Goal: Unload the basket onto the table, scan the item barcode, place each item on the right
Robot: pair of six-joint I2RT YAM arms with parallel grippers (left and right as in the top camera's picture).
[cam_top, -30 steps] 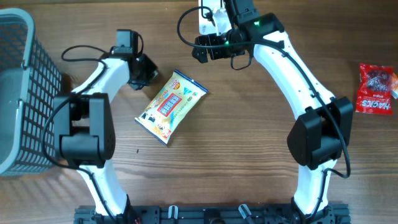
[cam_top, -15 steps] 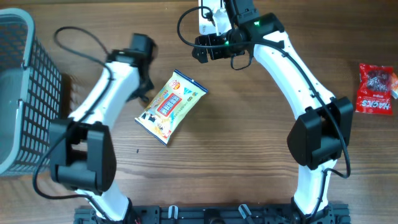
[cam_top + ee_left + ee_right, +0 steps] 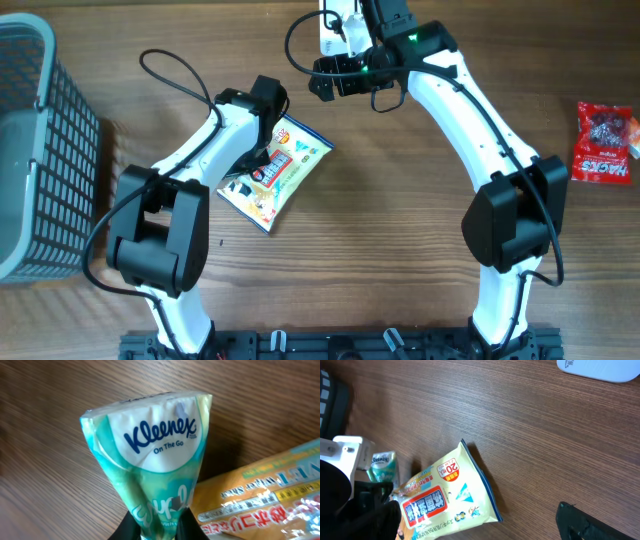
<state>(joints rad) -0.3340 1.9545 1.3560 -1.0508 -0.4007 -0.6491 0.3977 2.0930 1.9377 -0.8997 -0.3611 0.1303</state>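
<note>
A teal and white Kleenex tissue pack [image 3: 155,455] is pinched at its lower end between the black fingers [image 3: 131,530] of my left gripper [image 3: 159,527], which is shut on it. Seen from overhead, that gripper [image 3: 258,160] hangs over the upper left edge of a yellow wipes pack [image 3: 275,172] lying on the wooden table. The right wrist view shows the tissue pack [image 3: 382,465] beside the yellow pack [image 3: 445,495]. My right gripper [image 3: 325,78] is at the table's far edge, open, with both fingers in view. No barcode is visible.
A grey mesh basket [image 3: 40,150] stands at the left edge. A red snack bag [image 3: 603,143] lies at the far right. A white device [image 3: 335,30] sits at the back under the right arm, and its edge [image 3: 600,370] shows in the right wrist view.
My left gripper has moved toward me, to over the yellow pack's edge. The right arm has not moved.
</note>
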